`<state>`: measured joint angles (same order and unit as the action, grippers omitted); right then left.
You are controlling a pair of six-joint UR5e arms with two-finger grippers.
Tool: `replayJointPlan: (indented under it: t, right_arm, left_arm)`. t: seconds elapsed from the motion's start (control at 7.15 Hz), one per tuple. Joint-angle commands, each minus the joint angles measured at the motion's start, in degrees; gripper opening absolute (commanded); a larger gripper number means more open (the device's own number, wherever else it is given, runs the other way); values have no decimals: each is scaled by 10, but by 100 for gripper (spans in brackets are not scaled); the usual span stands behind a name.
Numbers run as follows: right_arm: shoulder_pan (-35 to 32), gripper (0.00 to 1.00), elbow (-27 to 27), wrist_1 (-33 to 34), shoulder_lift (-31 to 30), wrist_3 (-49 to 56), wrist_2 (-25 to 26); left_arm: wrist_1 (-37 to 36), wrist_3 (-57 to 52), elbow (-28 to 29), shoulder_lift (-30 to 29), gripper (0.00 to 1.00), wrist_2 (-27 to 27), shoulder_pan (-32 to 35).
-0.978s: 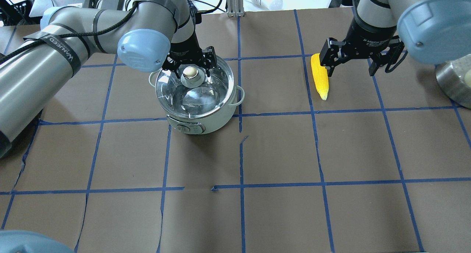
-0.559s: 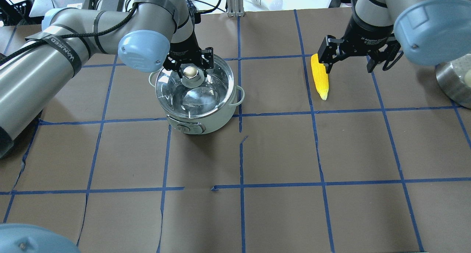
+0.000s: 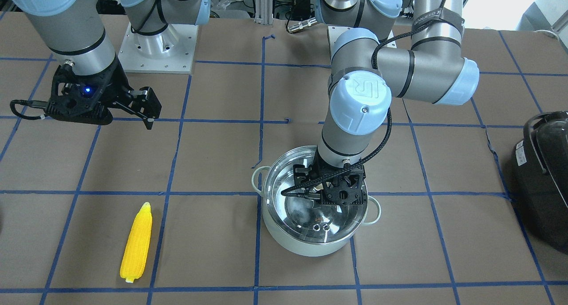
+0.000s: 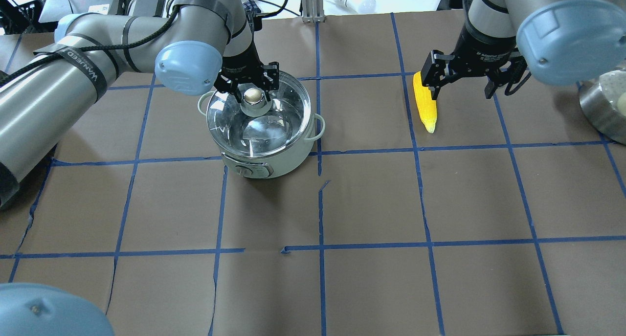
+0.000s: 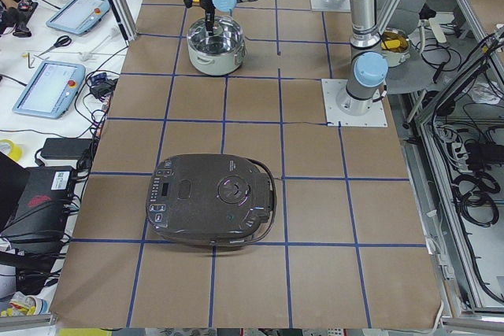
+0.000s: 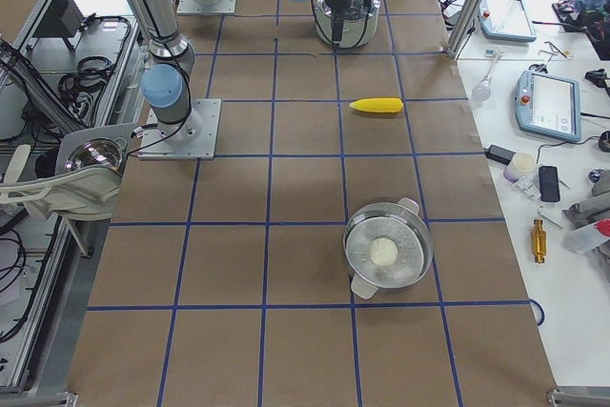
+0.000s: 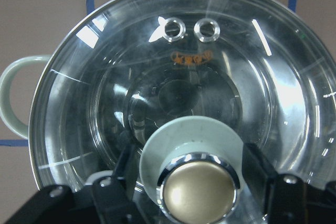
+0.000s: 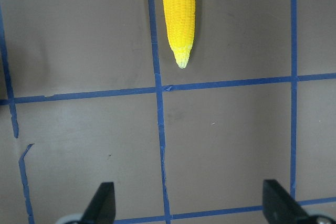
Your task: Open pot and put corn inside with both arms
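The pale-green pot [image 4: 274, 157] stands left of centre with its glass lid [image 4: 259, 128] on it. My left gripper [image 4: 253, 87] reaches down over the lid and is closing around the brass knob [image 4: 253, 96]. In the left wrist view its fingers [image 7: 260, 169] flank the knob's pale base on both sides. The yellow corn [image 4: 424, 103] lies on the table to the right, tip pointing toward the robot. My right gripper [image 4: 460, 87] hovers open and empty above the table just right of the corn's blunt end. The corn also shows in the right wrist view [image 8: 178, 14].
A black appliance [image 3: 543, 180] sits at the table's end on my left. A steel bowl [image 4: 599, 113] holding a pale ball stands at the right edge. Blue tape lines grid the brown table cover. The arm bases [image 3: 155, 52] are bolted at the robot's side.
My left gripper's fingers have narrowed around the lid's knob. My right gripper has shifted a little left and away from the robot, staying open. Pot, lid and corn have not moved.
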<state>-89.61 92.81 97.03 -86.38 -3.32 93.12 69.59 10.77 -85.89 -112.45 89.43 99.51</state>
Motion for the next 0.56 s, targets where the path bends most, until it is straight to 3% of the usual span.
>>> replayJointPlan:
  t: [0.0,0.14,0.28,0.42]
  right_arm:
    - [-1,100,0,13,12,-1,-4]
    - [-1,100,-8,14,23,-3,-3]
    - [0,100,-7,27,32,-3,-2]
    - [0,100,-7,73,60,-2,-1]
  left_arm:
    - [0,6,0,-1,66,-3,0]
    - [0,6,1,-1,64,-3,0]
    - [0,6,1,-1,56,-4,0]
    - [0,6,1,1,50,-4,0]
